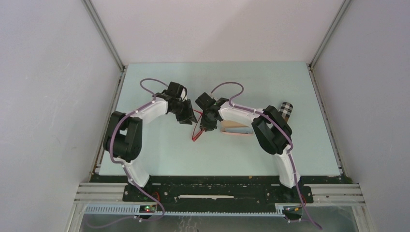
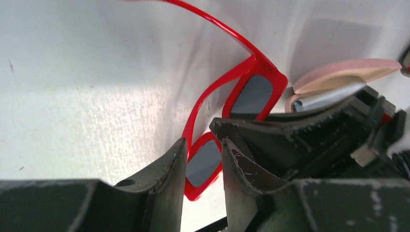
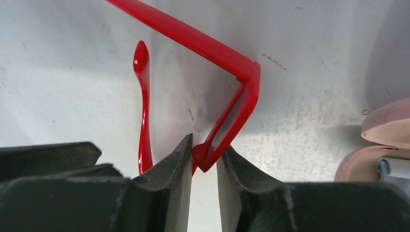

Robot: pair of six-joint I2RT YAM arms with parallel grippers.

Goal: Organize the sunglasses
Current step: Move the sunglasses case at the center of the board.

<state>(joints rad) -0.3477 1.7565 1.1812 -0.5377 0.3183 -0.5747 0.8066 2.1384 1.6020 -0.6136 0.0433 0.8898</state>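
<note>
Left tool (image 2: 204,145): open above the red sunglasses (image 2: 254,94)
Right tool (image 3: 204,145): we see it opening around the middle of their frame
Pink case (image 1: 236,129): 3 o'clock — near

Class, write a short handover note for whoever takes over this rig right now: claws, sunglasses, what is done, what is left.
Left claw: open and empty above the red sunglasses.
Right claw: slightly open around the frame near the bridge.
Sunglasses: temples unfolded, beside the open pink case; plaid case at far right.
Done: pair not yet put away.
Left: probably fold it and put it in a case; no second pair in view.
</note>
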